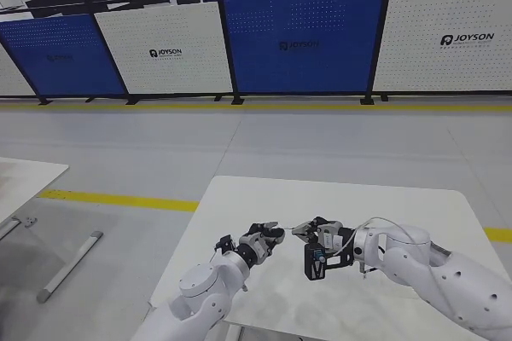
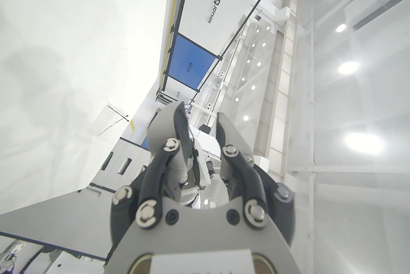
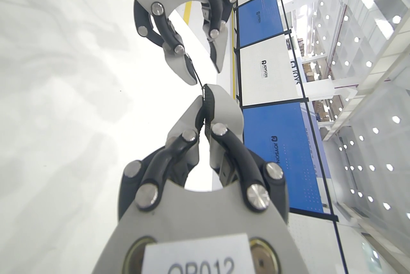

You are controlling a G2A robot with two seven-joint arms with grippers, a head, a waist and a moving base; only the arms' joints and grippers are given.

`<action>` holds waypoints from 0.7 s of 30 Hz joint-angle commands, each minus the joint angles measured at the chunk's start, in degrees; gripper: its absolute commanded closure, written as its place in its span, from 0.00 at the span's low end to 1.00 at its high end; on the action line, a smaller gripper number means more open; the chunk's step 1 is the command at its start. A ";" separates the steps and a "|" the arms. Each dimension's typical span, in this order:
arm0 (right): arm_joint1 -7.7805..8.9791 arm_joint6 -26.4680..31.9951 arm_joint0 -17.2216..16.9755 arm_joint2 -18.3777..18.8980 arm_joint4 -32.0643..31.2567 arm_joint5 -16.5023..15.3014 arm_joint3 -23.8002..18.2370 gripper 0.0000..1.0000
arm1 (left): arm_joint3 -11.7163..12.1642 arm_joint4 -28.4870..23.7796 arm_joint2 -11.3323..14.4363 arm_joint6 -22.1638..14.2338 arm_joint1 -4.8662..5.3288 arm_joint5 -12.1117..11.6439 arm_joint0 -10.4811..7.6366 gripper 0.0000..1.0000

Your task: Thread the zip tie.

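Both hands are up over the white worktop [image 1: 410, 213], a bit toward 9 o'clock from its middle in the top view, with their tips facing each other. The right hand [image 1: 307, 228] sits at 3 o'clock of the left hand [image 1: 267, 236], really close, with just a small gap between the tips.

The right hand is pinched narrow, clamped on the zip tie [image 3: 195, 73]. That's a thin black strand that pokes out past its fingertips and runs across to the left hand. The left hand is spread, with a clear gap between its fingers, and it's gripping nothing. The strand lies along the inner face of one finger [image 3: 179, 65]; can't say if it's actually touching. The part of the tie I can see is up off the worktop, between the two hands. Can't make out the tie's head.

Background stuff: blue and white pegboard panels [image 1: 162, 47] at 12 o'clock, a yellow floor line [image 1: 119, 201] and another table [image 1: 17, 179] off at 9 o'clock.
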 commanded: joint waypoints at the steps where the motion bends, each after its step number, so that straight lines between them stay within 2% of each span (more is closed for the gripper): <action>1: 0.00 0.00 0.00 0.00 0.00 0.00 0.00 1.00 | -0.20 0.51 -0.01 -0.08 -0.04 0.20 0.22 1.00; 18: 0.00 0.00 0.00 0.00 0.00 0.00 0.00 1.00 | -0.72 4.20 0.44 -1.78 -0.56 0.55 1.35 1.00; 20: 0.00 0.25 -1.04 0.73 0.00 0.27 -0.24 1.00 | -0.69 4.42 0.42 -1.84 -0.65 0.37 1.38 1.00; 21: 0.03 0.28 -1.26 1.04 0.00 0.06 -0.31 0.89 | -0.68 4.57 0.37 -1.78 -0.68 0.19 1.40 1.00</action>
